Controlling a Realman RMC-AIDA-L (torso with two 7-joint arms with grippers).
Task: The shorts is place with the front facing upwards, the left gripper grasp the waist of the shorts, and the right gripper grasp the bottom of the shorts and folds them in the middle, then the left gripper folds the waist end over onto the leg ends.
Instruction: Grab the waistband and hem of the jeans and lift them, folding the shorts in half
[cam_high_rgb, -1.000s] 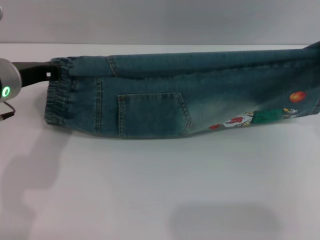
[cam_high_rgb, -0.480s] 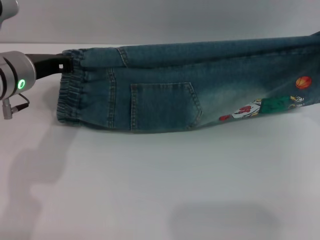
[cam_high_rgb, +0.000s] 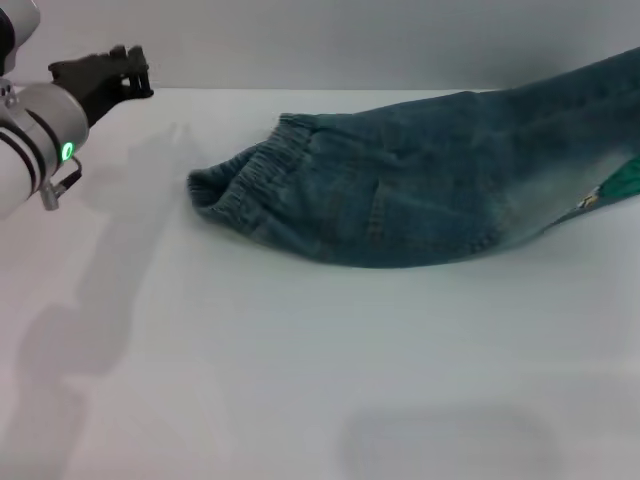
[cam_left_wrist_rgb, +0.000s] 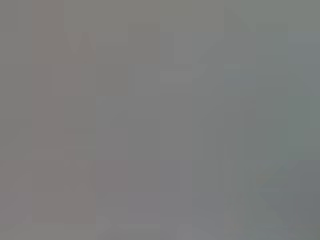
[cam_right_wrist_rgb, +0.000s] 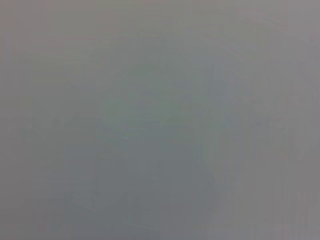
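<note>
Left hand (cam_high_rgb: 128, 72) off the shorts (cam_high_rgb: 420, 180), grip state unclear | waistband (cam_high_rgb: 235, 180) slumped on worktop (cam_high_rgb: 300, 380) | leg end raised offscreen, right hand unseen

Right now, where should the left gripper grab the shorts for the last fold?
Probably the elastic waist, coming from the robot's left. That bunched end of the shorts lies on the table and points toward the left gripper, which is apart from it.

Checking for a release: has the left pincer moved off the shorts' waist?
Yes. The left pincer now sits at the table's far-left edge, apart from the waistband.
</note>
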